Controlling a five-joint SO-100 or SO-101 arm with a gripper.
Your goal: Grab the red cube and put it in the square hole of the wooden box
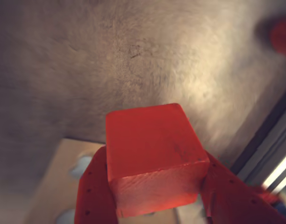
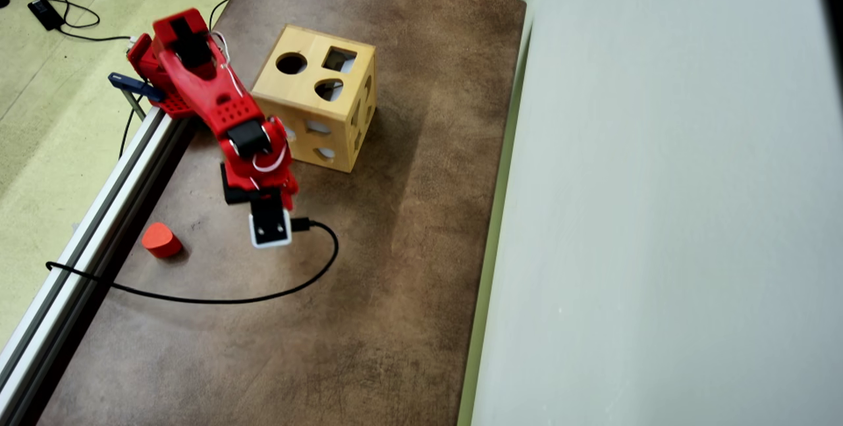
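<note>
Wrist view: the claw (image 1: 154, 191) is clamped on the red cube (image 1: 152, 156), one finger pressed to each side, and the cube is held clear above the bench (image 1: 133, 56). One wooden box (image 2: 316, 97) is counted, standing on the bench just beside the arm. On its top face three cutouts are seen: one round, one teardrop-like, one square hole (image 2: 339, 59). The box's contents cannot be made out. One orange-red rounded block (image 2: 161, 240) is noted near the bench's left edge in the overhead view.

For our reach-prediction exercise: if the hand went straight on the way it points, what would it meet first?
Probably the bare brown table, touched first by the red cube the hand holds; depth is unclear.
</note>
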